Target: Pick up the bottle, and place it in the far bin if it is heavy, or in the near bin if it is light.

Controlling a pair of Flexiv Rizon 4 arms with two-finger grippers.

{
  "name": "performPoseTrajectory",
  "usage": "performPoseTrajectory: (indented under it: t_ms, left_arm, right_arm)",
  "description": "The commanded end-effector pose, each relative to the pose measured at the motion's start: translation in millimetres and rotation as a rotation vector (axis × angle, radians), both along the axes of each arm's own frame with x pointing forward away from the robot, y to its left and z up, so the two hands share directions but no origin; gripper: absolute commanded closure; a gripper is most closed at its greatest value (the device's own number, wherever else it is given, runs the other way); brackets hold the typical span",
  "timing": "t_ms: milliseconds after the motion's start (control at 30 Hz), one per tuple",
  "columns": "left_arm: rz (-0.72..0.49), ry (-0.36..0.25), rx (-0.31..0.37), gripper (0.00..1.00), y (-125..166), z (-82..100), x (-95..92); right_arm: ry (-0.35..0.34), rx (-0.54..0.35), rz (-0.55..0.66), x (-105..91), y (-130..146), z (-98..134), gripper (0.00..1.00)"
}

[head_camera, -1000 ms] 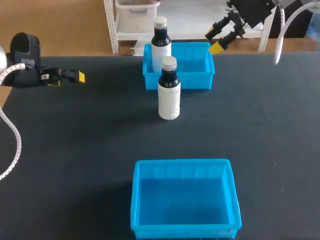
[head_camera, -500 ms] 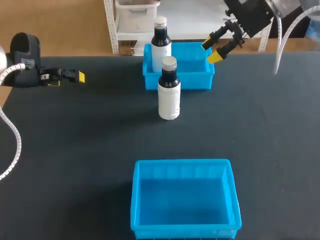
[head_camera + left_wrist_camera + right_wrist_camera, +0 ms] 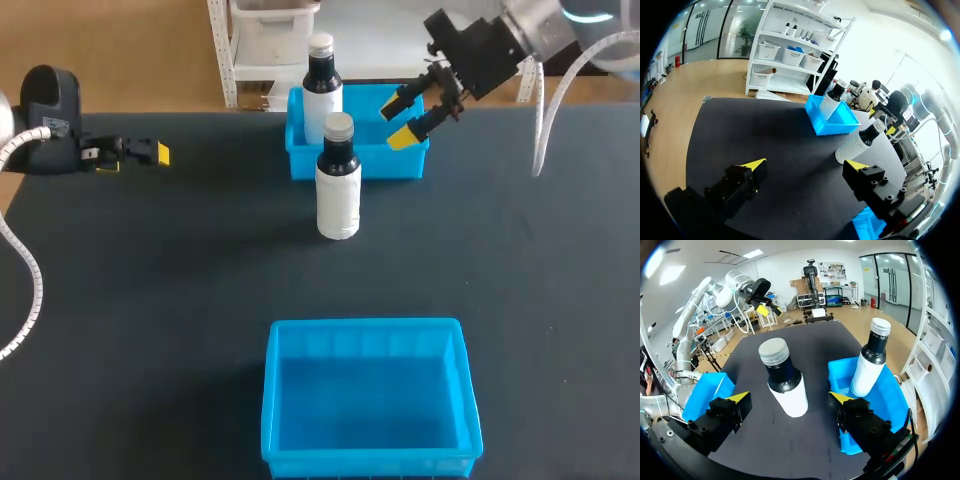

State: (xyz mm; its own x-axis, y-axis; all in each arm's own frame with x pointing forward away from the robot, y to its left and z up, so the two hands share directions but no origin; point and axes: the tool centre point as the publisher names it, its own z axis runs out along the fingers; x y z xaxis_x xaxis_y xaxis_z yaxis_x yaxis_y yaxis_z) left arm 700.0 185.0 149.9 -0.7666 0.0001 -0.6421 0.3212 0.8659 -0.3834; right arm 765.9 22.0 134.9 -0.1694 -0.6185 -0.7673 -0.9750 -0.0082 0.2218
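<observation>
Head view: white-labelled dark bottle with silver cap (image 3: 338,180) stands upright on black counter (image 3: 150,300) just before blue far bin (image 3: 400,163), well apart from blue near bin (image 3: 365,326); right pincer (image 3: 397,120) hangs above far bin, fingers apart. Left wrist view: left pincer (image 3: 805,165) spread wide, empty, bottle well ahead. Right wrist view: bottle centred ahead of the spread fingers; I'd drop lower, straddle the label, avoid the matching bottle (image 3: 867,365) in the bin, then close.
</observation>
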Motion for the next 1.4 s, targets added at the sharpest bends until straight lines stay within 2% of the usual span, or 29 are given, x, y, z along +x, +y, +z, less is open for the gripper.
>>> performPoseTrajectory:
  t_ms: [33, 667, 1400]
  left_arm:
    - [0.0, 0.0, 0.0, 0.0, 0, 0.0, 0.0]
    - [0.0, 0.0, 0.0, 0.0, 0, 0.0, 0.0]
    - [0.0, 0.0, 0.0, 0.0, 0, 0.0, 0.0]
  right_arm:
    - [-0.136, -0.033, -0.17, -9.0, 10, -3, 0.0]
    - [-0.1, 0.004, -0.083, -24.6, 50, -11, 0.0]
    - [-0.069, 0.037, -0.047, -22.7, 74, -18, 0.0]
